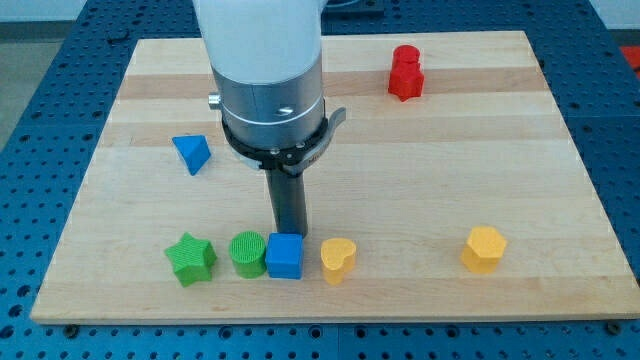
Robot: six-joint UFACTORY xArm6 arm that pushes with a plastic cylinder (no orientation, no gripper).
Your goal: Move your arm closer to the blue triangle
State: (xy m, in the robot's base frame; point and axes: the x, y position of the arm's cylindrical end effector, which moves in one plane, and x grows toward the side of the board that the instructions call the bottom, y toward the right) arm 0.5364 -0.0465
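Observation:
The blue triangle (191, 153) lies on the wooden board (330, 100) at the view's left, a little above the middle. My tip (290, 233) is the lower end of the dark rod, and it stands just above the blue cube (285, 255) near the view's bottom. The tip looks to be touching or almost touching the cube's top edge. The triangle is well to the upper left of the tip, about a hand's width away. The arm's grey body (270, 90) hides the board behind it.
A green star (190, 258), a green cylinder (246, 253), the blue cube and a yellow heart (338, 259) stand in a row near the view's bottom. A yellow hexagon (485, 248) is at the lower right. A red block (406, 72) is at the upper right.

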